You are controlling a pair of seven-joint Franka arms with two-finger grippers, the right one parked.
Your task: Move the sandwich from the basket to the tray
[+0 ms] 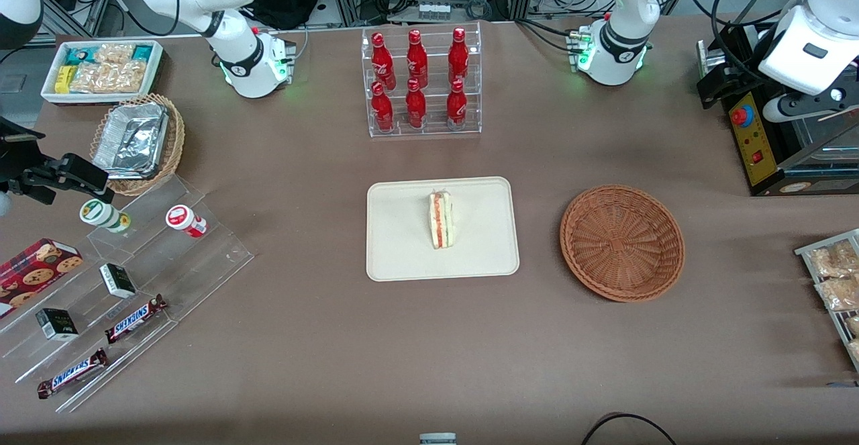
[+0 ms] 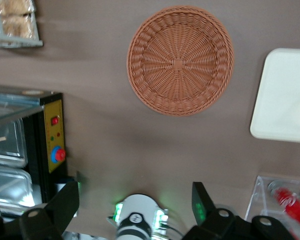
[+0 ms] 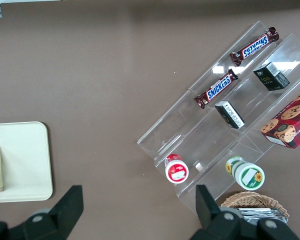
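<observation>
Claw [image 2: 135, 205] spread, empty | sandwich [image 1: 441, 219] on tray [image 1: 396, 257], well apart | basket [image 1: 622, 241]

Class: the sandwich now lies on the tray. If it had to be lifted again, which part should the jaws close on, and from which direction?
Come from above and close on the two flat bread faces of the sandwich, across its thin width; the tray blocks a low approach. The gripper, open, hovers high over the table.

Sandwich [image 1: 441, 220] on tray [image 1: 402, 257] — basket [image 1: 622, 241] empty
</observation>
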